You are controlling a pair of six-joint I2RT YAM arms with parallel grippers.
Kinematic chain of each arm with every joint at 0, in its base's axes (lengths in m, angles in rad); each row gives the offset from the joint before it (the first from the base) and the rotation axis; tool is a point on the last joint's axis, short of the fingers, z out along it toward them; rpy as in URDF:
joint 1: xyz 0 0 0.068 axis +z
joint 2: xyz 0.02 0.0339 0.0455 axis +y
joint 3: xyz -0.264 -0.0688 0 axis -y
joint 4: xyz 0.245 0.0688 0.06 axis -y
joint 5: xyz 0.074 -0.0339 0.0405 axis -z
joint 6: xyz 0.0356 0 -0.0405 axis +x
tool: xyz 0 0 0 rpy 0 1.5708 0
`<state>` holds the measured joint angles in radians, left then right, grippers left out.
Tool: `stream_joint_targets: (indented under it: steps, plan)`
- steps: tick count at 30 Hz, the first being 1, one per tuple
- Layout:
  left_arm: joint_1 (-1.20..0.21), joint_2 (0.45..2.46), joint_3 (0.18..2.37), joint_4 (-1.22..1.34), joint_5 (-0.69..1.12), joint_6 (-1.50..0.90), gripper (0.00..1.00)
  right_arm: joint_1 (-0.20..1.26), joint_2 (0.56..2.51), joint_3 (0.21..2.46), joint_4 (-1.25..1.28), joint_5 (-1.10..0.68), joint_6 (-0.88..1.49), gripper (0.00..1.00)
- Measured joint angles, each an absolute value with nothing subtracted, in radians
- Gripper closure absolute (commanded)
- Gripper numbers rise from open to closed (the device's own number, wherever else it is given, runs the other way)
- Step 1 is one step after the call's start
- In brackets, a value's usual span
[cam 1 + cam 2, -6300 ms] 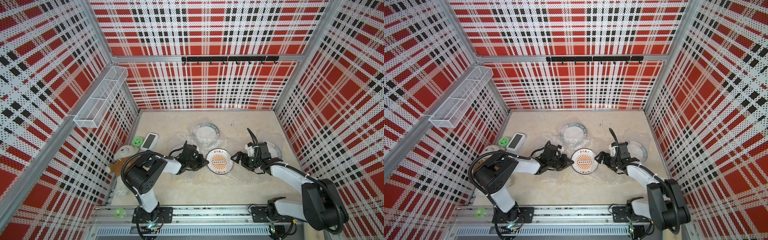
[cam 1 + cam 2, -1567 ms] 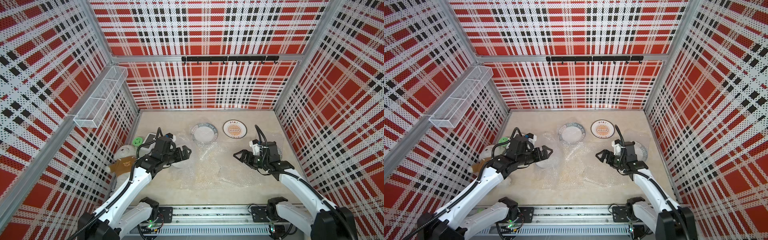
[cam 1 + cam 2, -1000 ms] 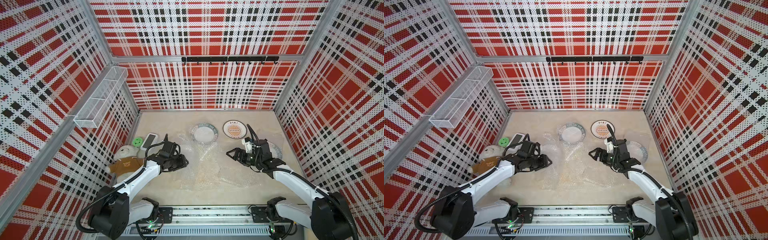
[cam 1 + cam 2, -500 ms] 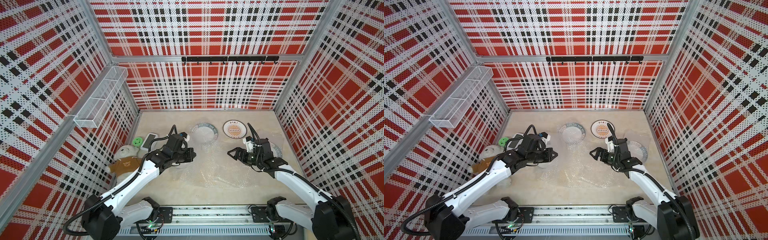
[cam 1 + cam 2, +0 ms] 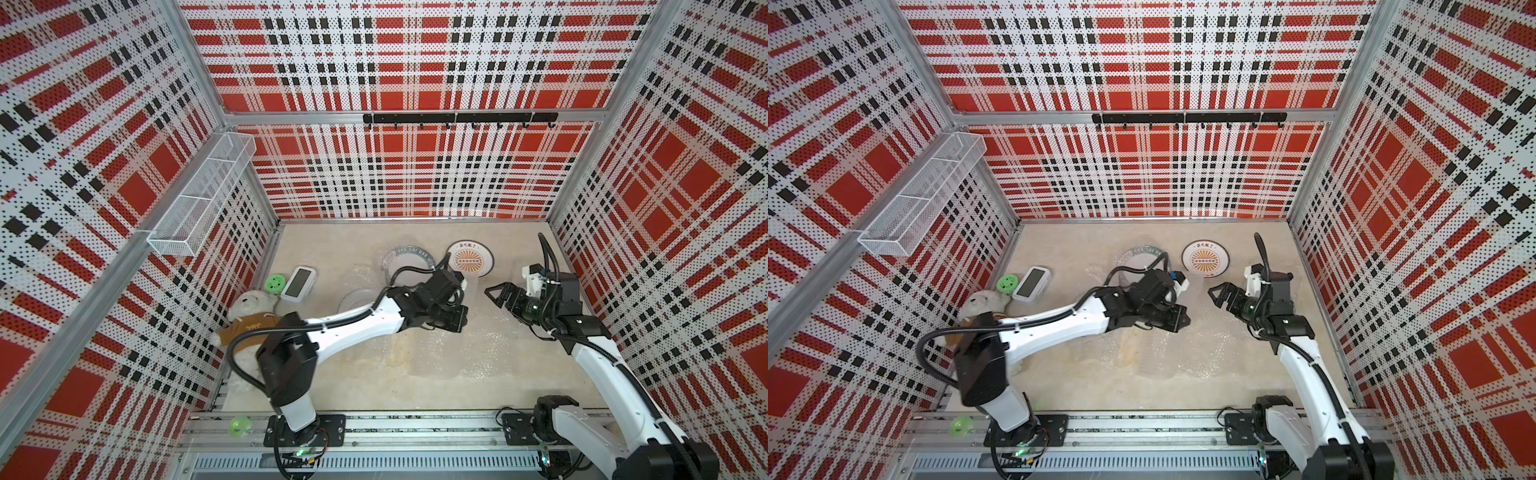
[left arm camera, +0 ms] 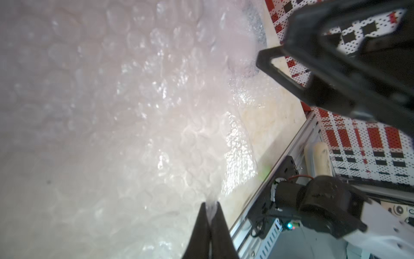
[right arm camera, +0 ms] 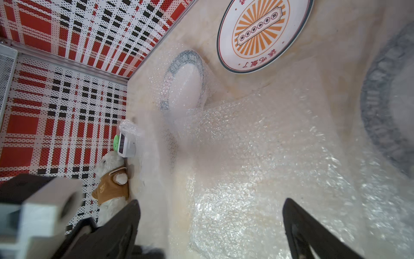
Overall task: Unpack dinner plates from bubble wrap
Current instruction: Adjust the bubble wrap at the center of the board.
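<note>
One bare dinner plate (image 5: 470, 257) (image 5: 1205, 257) (image 7: 262, 33) with an orange sunburst lies at the back of the floor. Left of it sits a plate still in bubble wrap (image 5: 405, 257) (image 5: 1142, 255) (image 7: 186, 83). A third wrapped plate (image 7: 389, 101) shows only in the wrist views. A loose bubble wrap sheet (image 5: 436, 353) (image 5: 1163, 353) (image 6: 112, 112) (image 7: 257, 157) covers the middle. My left gripper (image 5: 453, 322) (image 5: 1177, 320) (image 6: 210, 205) is shut, pinching a fold of this sheet. My right gripper (image 5: 496, 293) (image 5: 1219, 297) (image 7: 211, 201) hangs open above the sheet's right part, facing the left one.
A teddy bear (image 5: 249, 316), a white device (image 5: 299, 282) and a small green disc (image 5: 275, 283) lie along the left wall. A wire basket (image 5: 199, 203) hangs on that wall. A black hook rail (image 5: 457, 118) is on the back wall.
My left gripper has shut on the bubble wrap and swung right to the middle, dragging the sheet. The right arm has risen. The bare plate lay mid-floor six seconds ago.
</note>
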<state>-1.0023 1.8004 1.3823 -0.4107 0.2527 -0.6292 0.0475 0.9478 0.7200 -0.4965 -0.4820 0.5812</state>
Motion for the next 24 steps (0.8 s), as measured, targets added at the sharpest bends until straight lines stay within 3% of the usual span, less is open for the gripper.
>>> stream_joint_targets:
  steps: [3,7,12,18,24]
  plan:
    - [-1.011,1.944,1.454,-0.367,0.283,-0.651,0.78,0.038,0.922,0.735,-0.545,-0.464,0.564,0.0]
    - [-1.012,2.065,1.494,-0.296,0.337,-0.686,0.52,0.035,0.886,0.744,-0.591,-0.441,0.547,0.0]
    - [-0.998,2.088,1.487,-0.22,0.396,-0.718,0.29,0.032,0.878,0.744,-0.619,-0.433,0.538,0.0]
    - [-0.926,1.852,1.308,-0.141,0.442,-0.732,0.12,0.032,0.883,0.744,-0.617,-0.44,0.534,0.0]
    - [-0.82,1.454,1.075,-0.121,0.425,-0.73,0.01,0.034,0.904,0.731,-0.566,-0.471,0.545,0.0]
